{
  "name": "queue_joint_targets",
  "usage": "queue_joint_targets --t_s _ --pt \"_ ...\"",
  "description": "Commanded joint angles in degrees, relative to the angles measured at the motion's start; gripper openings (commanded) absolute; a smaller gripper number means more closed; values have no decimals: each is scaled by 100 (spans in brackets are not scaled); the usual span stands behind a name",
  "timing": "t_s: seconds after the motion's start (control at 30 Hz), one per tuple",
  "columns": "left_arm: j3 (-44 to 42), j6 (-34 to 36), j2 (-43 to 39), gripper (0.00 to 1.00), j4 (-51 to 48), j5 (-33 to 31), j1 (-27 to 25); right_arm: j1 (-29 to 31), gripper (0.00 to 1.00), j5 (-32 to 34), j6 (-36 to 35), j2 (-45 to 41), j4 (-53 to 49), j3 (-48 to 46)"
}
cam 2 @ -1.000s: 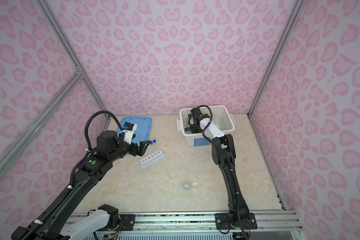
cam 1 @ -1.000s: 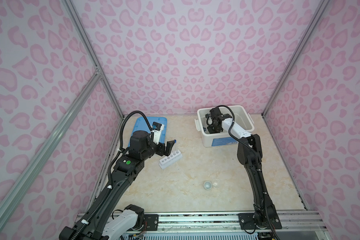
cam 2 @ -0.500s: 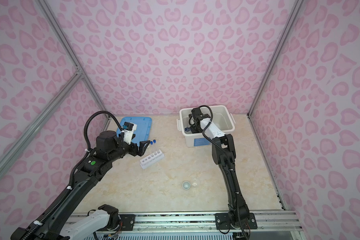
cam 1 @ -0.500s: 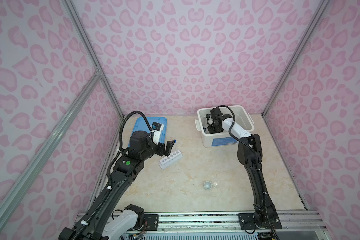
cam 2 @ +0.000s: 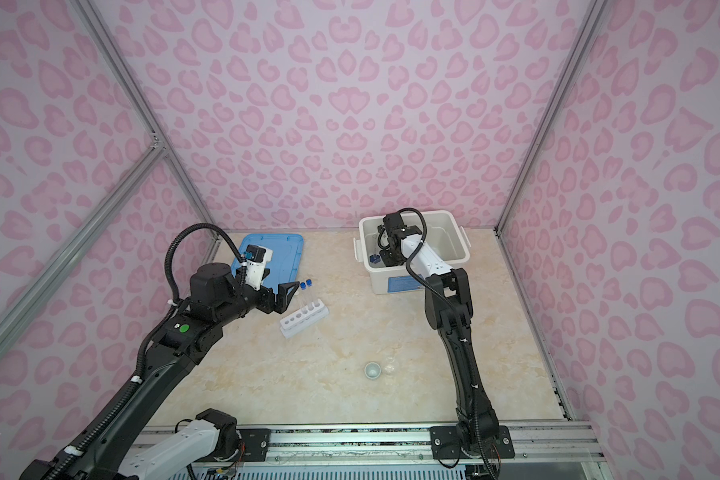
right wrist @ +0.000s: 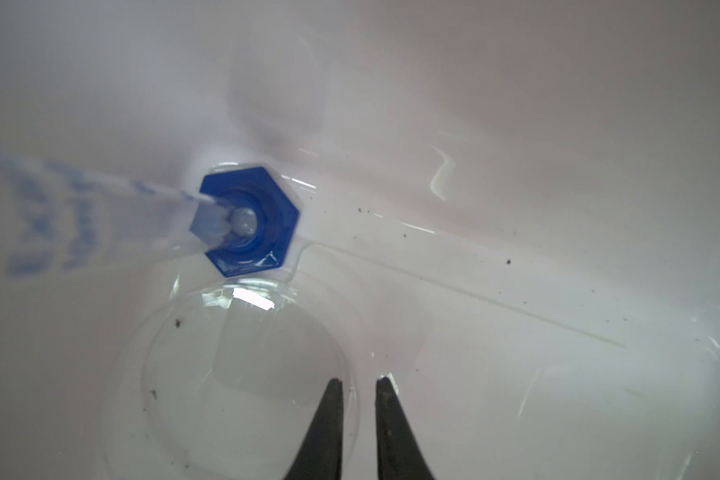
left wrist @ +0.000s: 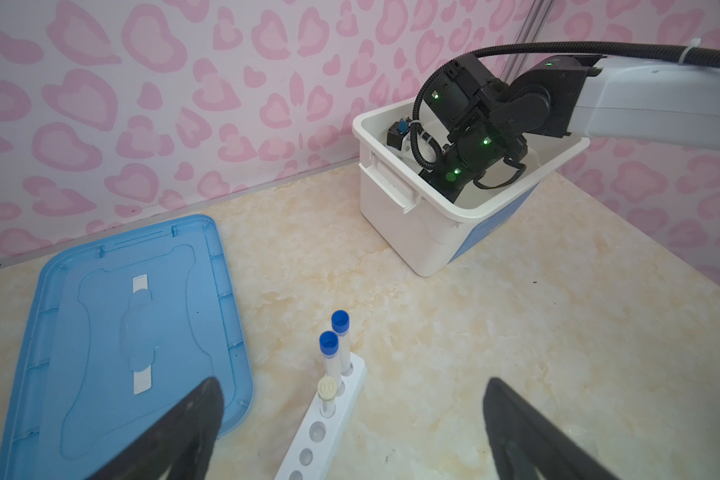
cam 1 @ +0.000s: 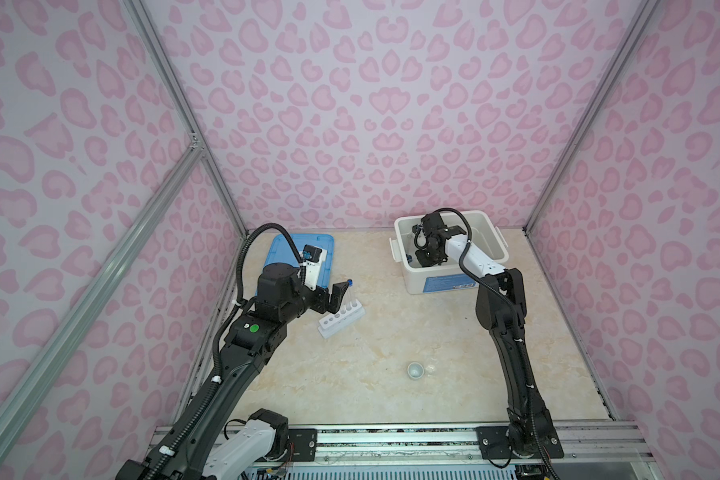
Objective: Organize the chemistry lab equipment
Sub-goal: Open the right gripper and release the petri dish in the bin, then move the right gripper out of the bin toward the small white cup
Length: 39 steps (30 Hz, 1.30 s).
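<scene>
Your left gripper (cam 2: 284, 297) hangs with its jaws spread wide high above the table, short of the white six-hole plastic rack (cam 2: 304, 320), at whose far end two slim clear test tubes with blue caps (cam 2: 306, 291) stand upright. Behind it, the flat blue plastic lid (cam 2: 287, 249) lies on the marble-patterned tabletop (cam 2: 350, 407). Your right gripper (cam 2: 391, 262) is down inside the open white plastic bin (cam 2: 376, 282), next to a tiny blue-based cylinder (cam 2: 375, 259); its jaws are too small to read here. A small white cup (cam 2: 372, 370) sits well apart near the front, with a faint clear object (cam 2: 389, 368) just beside it.
</scene>
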Motion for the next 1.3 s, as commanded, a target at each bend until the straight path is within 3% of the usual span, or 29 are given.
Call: queue_joint_targets --t_s 0.0,0.47,0.9,1.1,1.27 --pt "-16 -10 -61 99 79 -10 6 -2 18 -33 -12 -85 -18 25" --pt "-82 -10 -192 99 158 86 6 -75 19 -4 -12 -649 -140 -17" --pt "-197 21 -294 99 348 375 4 -53 23 90 40 -1805 -156 -576" --pt "-215 34 -281 99 468 599 11 64 23 125 104 -2671 2 -1344" --pt "-340 -10 -305 99 493 777 6 293 25 387 293 -3688 335 -2547"
